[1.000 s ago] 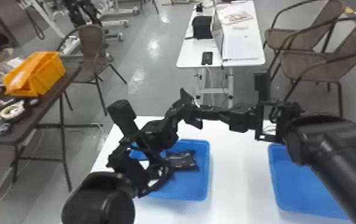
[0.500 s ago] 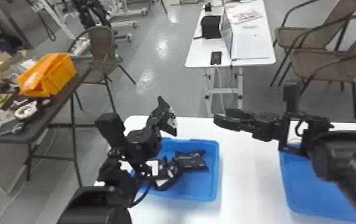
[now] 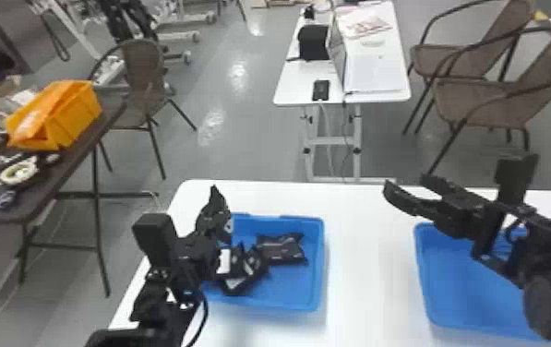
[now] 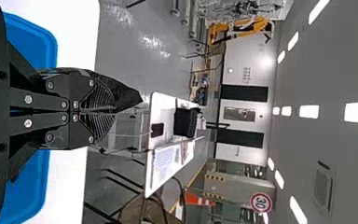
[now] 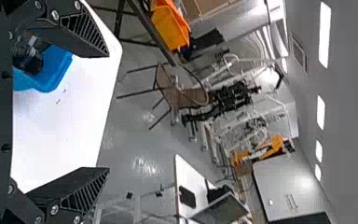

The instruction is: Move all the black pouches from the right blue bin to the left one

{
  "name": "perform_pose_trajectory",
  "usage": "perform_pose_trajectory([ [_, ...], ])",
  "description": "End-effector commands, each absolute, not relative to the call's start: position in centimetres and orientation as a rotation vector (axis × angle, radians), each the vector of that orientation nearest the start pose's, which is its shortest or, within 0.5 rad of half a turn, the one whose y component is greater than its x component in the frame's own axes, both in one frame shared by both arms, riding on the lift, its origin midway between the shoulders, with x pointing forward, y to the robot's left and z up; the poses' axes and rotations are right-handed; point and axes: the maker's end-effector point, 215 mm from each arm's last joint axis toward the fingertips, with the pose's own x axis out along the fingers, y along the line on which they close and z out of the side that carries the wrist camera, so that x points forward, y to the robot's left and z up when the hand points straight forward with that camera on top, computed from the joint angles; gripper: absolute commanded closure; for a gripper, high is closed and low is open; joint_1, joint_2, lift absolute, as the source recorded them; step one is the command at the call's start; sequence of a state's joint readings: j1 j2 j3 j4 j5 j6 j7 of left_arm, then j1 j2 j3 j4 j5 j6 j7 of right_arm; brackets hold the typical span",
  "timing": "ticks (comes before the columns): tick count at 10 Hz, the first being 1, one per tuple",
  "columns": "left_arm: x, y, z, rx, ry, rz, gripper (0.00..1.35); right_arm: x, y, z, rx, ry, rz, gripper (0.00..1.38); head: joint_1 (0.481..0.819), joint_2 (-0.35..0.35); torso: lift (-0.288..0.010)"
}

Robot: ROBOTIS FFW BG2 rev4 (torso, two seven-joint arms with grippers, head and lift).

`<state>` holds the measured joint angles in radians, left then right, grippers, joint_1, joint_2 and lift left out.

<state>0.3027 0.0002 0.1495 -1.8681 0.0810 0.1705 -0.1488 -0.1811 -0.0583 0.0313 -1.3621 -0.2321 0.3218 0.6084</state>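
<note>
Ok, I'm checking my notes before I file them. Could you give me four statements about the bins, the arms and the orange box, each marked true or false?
1. The left pincer grips a black pouch. True.
2. The right pincer is clamped on a pouch. False: its fingers stand apart with nothing between them.
3. More than one pouch lies in the left blue bin. True.
4. The orange box stands on the floor. False: it sits on the dark table.
</note>
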Motion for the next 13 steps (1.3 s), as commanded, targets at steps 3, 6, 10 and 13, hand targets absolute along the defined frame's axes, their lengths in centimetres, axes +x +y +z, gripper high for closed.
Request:
perform_pose_trajectory([
  [3, 48.3, 27.1, -43.8, -0.032, 0.238, -0.021, 1.22, 58.3, -13.2, -41.0, 0.277, 0.279, 0.580, 0.16, 0.695, 0.160, 0.010],
  [6, 48.8, 26.2, -41.4, -0.112, 0.155, -0.042, 0.07, 58.3, -13.6, -40.8, 0.245, 0.277, 0.568, 0.16, 0.695, 0.140, 0.010],
  [10, 48.2, 26.3, -34.8, -0.119, -0.042, -0.026, 0.20, 55.6, -16.2, -41.1, 0.202, 0.230, 0.435, 0.16, 0.695, 0.102, 0.010],
  [13, 44.2, 27.2, -35.8, -0.077, -0.041, 0.013, 0.21, 49.2, -17.3, -44.1, 0.171, 0.264, 0.352, 0.16, 0.695, 0.111, 0.010],
])
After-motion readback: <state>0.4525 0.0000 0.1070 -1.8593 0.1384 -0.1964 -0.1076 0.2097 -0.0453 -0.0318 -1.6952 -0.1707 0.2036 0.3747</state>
